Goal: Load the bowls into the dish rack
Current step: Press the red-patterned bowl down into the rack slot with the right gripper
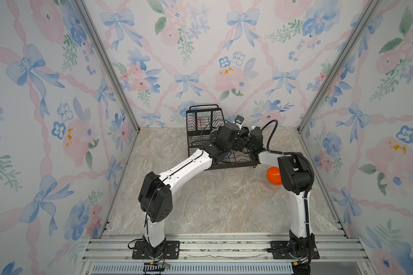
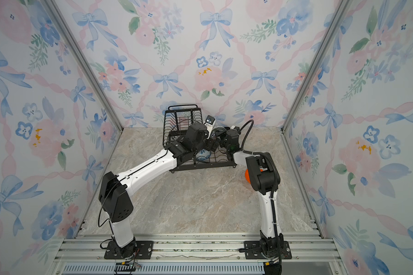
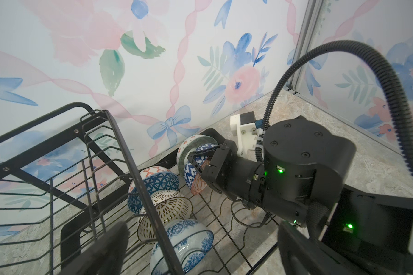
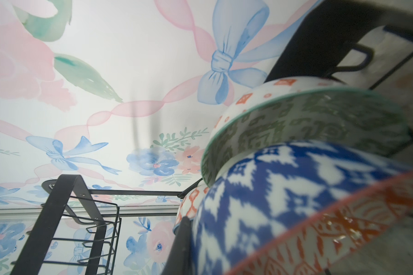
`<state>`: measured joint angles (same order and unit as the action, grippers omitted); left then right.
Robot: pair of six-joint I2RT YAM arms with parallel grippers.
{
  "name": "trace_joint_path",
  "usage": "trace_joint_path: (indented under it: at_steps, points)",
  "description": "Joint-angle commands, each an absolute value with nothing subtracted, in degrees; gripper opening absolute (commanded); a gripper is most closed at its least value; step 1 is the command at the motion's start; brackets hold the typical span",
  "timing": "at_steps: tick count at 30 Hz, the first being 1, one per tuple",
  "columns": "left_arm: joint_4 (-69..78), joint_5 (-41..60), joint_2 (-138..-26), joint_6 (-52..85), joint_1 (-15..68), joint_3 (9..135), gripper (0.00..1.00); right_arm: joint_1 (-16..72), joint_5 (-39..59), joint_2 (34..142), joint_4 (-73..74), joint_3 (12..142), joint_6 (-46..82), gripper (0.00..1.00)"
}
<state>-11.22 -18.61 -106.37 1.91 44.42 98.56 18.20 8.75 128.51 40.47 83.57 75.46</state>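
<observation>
My right tool (image 3: 200, 170) shut, seemingly on orange-patterned bowl (image 3: 199, 188), seating it in dish rack (image 3: 130, 167); left tool (image 3: 202, 228) wide, empty. Next: clean release.

White links (image 1: 191, 167), black joints (image 1: 156, 200), ribbed black cable (image 3: 343, 44), green LEDs (image 3: 280, 170).

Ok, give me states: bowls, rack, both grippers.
plain orange bowl: on table, unloaded.
orange-patterned bowl: racked, tilted, gripped.
blue ikat bowl: racked, tilted.
green bowl: racked, tilted.
orange-diamond bowl: racked, tilted.
dark-blue geometric bowl: racked, tilted.
brown bowl: racked, tilted.
floral bowl: racked, tilted.
dish rack: upright, partly loaded.
left gripper: open, empty.
right gripper: shut on orange-patterned bowl.
</observation>
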Motion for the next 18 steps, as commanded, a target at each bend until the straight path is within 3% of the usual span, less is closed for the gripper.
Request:
trace_joint_path:
  at_steps: [1, 18]
  points:
    - [-12.83, -19.40, -105.21, 2.18, 43.86, 97.74, 0.98, 19.15, 7.45, 128.21, 42.72, 81.65, 75.84, 0.00]
    - [-12.93, -18.90, -104.85, 2.68, 43.86, 97.22, 0.98, 18.59, 6.50, 125.73, 43.50, 78.14, 76.88, 0.00]
